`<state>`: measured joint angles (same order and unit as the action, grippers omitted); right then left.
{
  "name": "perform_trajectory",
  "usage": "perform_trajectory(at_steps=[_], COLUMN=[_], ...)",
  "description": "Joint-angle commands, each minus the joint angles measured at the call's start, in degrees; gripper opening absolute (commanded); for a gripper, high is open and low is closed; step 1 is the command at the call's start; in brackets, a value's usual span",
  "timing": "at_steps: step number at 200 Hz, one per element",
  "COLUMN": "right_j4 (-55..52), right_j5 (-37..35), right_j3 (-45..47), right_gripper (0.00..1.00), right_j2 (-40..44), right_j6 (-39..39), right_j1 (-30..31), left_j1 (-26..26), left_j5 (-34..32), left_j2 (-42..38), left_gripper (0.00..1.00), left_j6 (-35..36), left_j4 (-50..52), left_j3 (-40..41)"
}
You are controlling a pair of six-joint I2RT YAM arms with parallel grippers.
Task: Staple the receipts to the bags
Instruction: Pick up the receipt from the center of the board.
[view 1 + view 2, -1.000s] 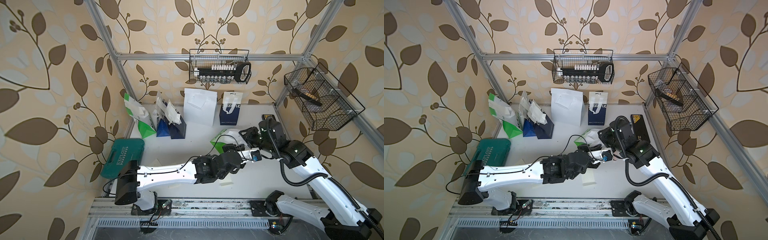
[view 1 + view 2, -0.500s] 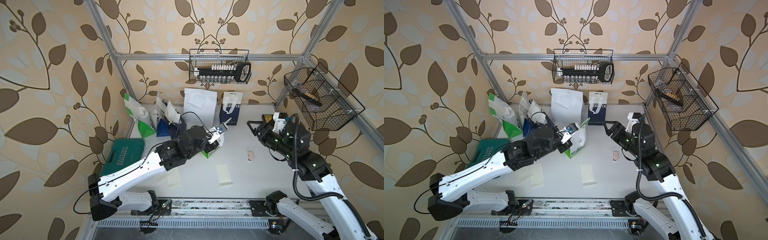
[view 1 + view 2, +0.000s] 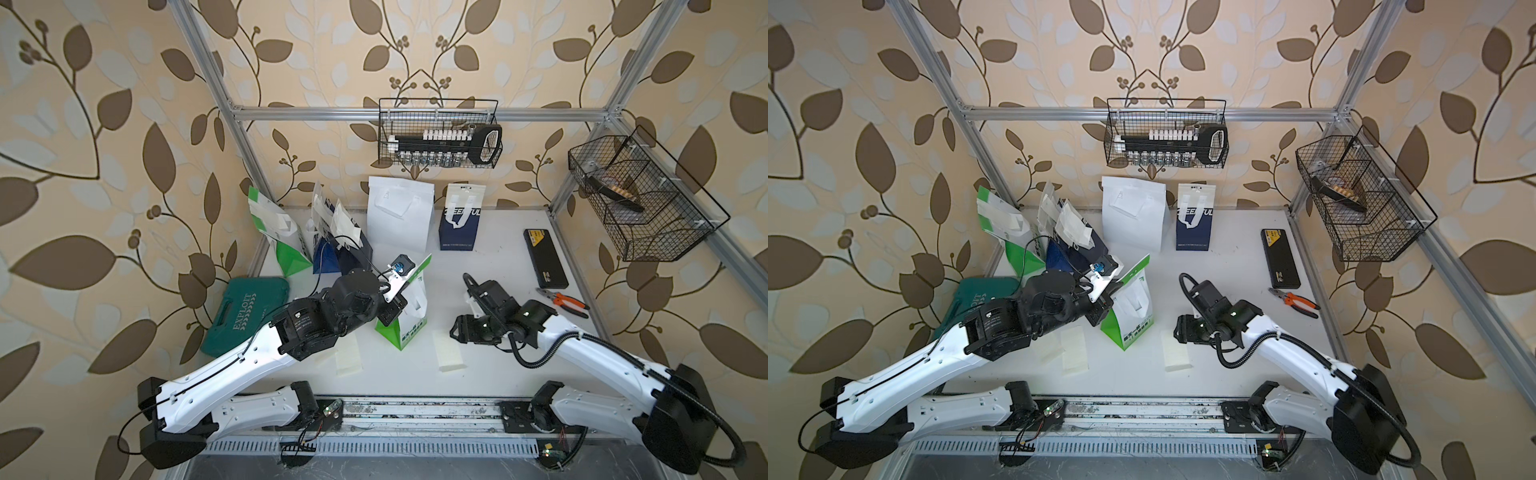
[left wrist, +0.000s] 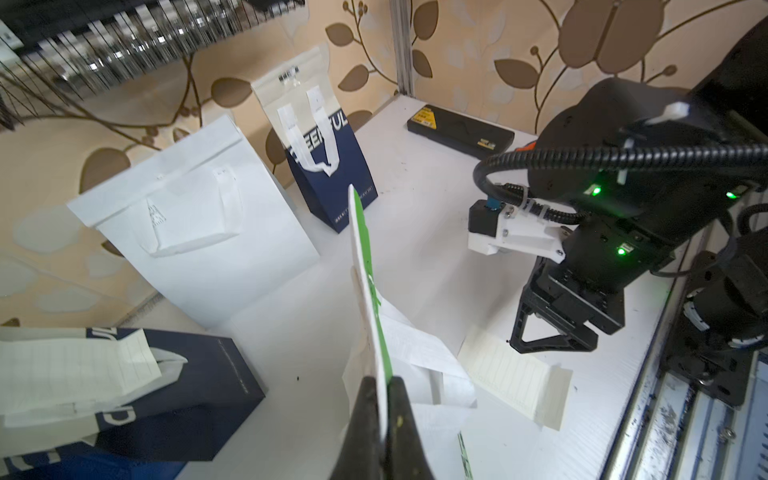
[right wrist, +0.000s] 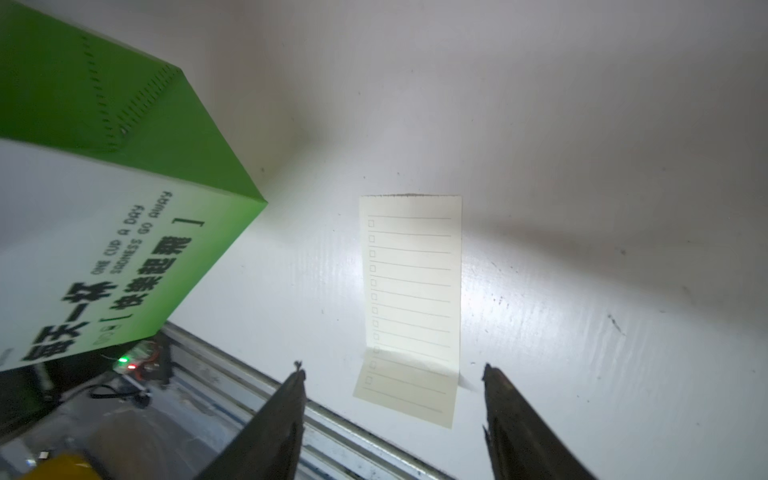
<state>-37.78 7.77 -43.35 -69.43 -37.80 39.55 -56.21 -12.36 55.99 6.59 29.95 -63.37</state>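
Receipt (image 5: 411, 291) lies at 5 o'clock of the green-and-white bag (image 3: 409, 307), which the left tool (image 4: 382, 384), pinching its top edge, has carried to mid-worktop (image 3: 490, 249). The right tool (image 5: 392, 370) has dropped astride the slip with jaws wide, so pickup looks next.

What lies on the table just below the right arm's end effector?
A cream receipt lies flat below the open right end effector; whatever is under it is covered.

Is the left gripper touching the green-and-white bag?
Touching. The left wrist view shows the left gripper pinching the green-and-white bag by its top edge.
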Motion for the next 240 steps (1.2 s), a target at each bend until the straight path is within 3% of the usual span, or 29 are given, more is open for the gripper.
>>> perform_trajectory(at_steps=[1, 30, 92, 129, 159, 192, 230, 240], right_j4=[1.8, 3.4, 3.6, 0.1, -0.8, 1.8, 3.8, 4.9], right_j5=[-5.6, -10.0, -14.1, -18.3, -16.4, -13.2, -15.4, -16.3], right_j3=[-2.4, -4.7, -8.7, -11.3, -11.1, -9.1, -7.6, -7.1], right_gripper=[0.65, 0.63, 0.60, 0.53, 0.48, 0.34, 0.01, 0.00], right_j2=[-4.5, -11.1, -22.1, -28.1, -32.4, -35.1, -32.5, -31.8], right_j6=[6.0, 6.7, 7.8, 8.9, 9.5, 9.0, 8.3, 8.4], right_j1=[2.7, 4.0, 4.3, 7.4, 8.5, 8.6, 9.0, 9.0], left_j1=[0.2, 0.5, 0.7, 0.7, 0.7, 0.7, 0.7, 0.8], left_j5=[-2.4, -7.5, -6.7, -7.0, -6.7, -5.8, -3.4, -2.5], left_j2=[-2.1, -4.1, -5.8, -6.7, -6.9, -6.8, -6.3, -6.3], left_gripper=[0.00, 0.00, 0.00, 0.00, 0.00, 0.00, 0.00, 0.00], left_j6=[-4.5, -6.6, -7.8, -7.2, -6.8, -5.7, -4.5, -4.2], left_j4=[2.4, 6.9, 8.9, 8.7, 8.6, 8.1, 7.9, 7.8], left_j3=[-0.6, -1.5, -2.0, -1.9, -2.0, -1.4, -1.8, -1.9])
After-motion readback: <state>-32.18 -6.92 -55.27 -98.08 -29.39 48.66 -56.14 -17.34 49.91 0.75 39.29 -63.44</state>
